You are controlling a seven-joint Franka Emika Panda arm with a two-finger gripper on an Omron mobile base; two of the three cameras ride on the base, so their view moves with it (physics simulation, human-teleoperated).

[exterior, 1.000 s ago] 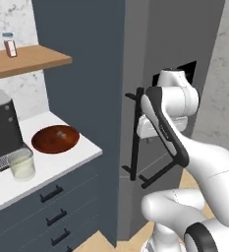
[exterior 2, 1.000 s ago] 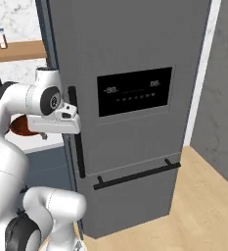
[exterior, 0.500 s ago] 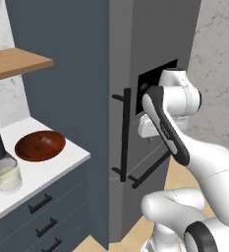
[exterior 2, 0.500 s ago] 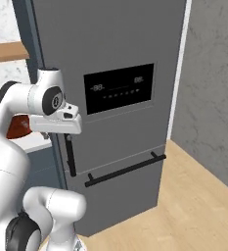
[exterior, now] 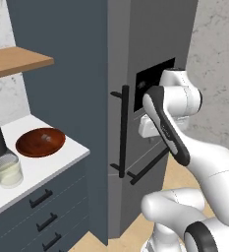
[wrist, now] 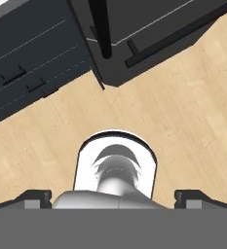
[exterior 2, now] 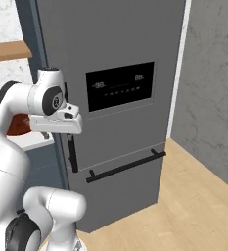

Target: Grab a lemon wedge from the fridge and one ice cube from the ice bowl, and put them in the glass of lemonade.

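One fridge [exterior: 150, 59] stands shut, dark grey, with one long vertical handle [exterior: 123, 130], one horizontal drawer handle [exterior 2: 125, 165] lower down and one black dispenser panel [exterior 2: 119, 86] on its door. The arm's hand sits just beside the vertical handle, in front of the door, pointing down at the wooden floor [wrist: 183, 107]. The tool [wrist: 112, 197] is released, its two fingertips [wrist: 34, 197] spread wide with nothing between them. To the left of the fridge, one white tabletop [exterior: 52, 165] carries one brown bowl [exterior: 40, 142] and one glass [exterior: 9, 173] of pale liquid, set apart from each other, the glass nearer the front edge. Whether the bowl holds ice is too small to tell. Below are dark drawers [exterior: 47, 216] with three handles showing. One wooden shelf [exterior: 15, 61] hangs above the tabletop.
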